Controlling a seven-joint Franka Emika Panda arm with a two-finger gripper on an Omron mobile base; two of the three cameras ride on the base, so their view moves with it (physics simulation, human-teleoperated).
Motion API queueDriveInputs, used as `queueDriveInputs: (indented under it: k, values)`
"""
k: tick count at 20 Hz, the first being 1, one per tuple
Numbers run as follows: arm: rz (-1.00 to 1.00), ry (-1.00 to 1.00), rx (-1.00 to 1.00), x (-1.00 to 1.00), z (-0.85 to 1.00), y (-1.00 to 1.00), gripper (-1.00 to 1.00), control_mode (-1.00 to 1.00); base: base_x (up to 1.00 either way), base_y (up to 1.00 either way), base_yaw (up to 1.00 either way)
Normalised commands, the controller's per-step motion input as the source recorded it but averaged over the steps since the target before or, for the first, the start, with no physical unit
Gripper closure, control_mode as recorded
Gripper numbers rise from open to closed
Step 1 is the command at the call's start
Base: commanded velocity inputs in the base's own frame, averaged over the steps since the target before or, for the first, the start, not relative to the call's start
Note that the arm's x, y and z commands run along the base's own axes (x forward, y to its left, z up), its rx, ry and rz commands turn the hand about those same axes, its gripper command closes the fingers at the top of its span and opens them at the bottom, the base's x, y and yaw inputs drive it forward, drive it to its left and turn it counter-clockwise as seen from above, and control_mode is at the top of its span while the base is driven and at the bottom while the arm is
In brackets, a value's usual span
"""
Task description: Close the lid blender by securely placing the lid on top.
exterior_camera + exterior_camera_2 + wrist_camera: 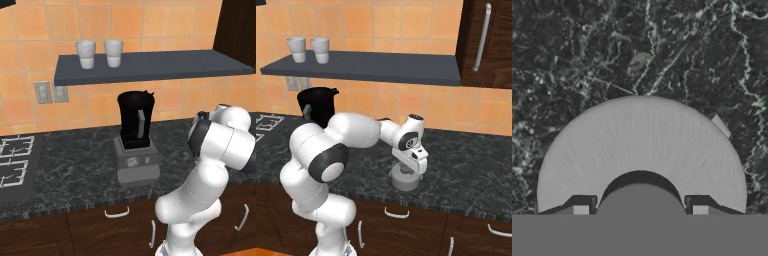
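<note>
The blender (135, 120) stands on the dark counter: a black jar with an open top on a grey base (136, 164). In the right base view the jar (318, 105) shows partly behind my arm. The lid (405, 184), a round grey disc, lies flat on the counter to the right of the blender. My gripper (409, 172) points straight down onto it. In the hand view the lid (642, 145) is right below, and the gripper (640, 210) is shut on its raised centre knob, with a fingertip (581, 210) on each side of the knob.
Two white cups (86, 52) (113, 51) stand on a dark wall shelf (160, 67) above the blender. A stove (15, 162) lies at the counter's left end. A dark wall cabinet (486, 40) hangs at the right. Drawers with handles run below the counter edge.
</note>
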Motion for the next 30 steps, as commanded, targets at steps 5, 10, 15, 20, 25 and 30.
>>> queueDriveInputs:
  k: [5, 10, 15, 20, 25, 30]
  values:
    - [0.00, 0.00, 0.02, -0.05, 0.32, 0.00, 1.00, -1.00, 0.00, 0.00, 0.00]
    - [-0.05, -0.15, 0.01, -0.21, 0.99, 0.07, 1.00, -1.00, 0.00, 0.00, 0.00]
    - [-0.15, -0.24, 0.00, 0.00, 1.00, 0.37, 1.00, -1.00, 0.00, 0.00, 0.00]
    - [-0.12, -0.31, -0.05, 0.11, 1.00, 0.60, 1.00, -1.00, 0.00, 0.00, 0.00]
    - [-0.14, -0.41, -0.13, 0.08, 1.00, 0.61, 1.00, -1.00, 0.00, 0.00, 0.00]
    - [-0.14, -0.32, -0.10, 0.00, 1.00, 0.43, 1.00, -1.00, 0.00, 0.00, 0.00]
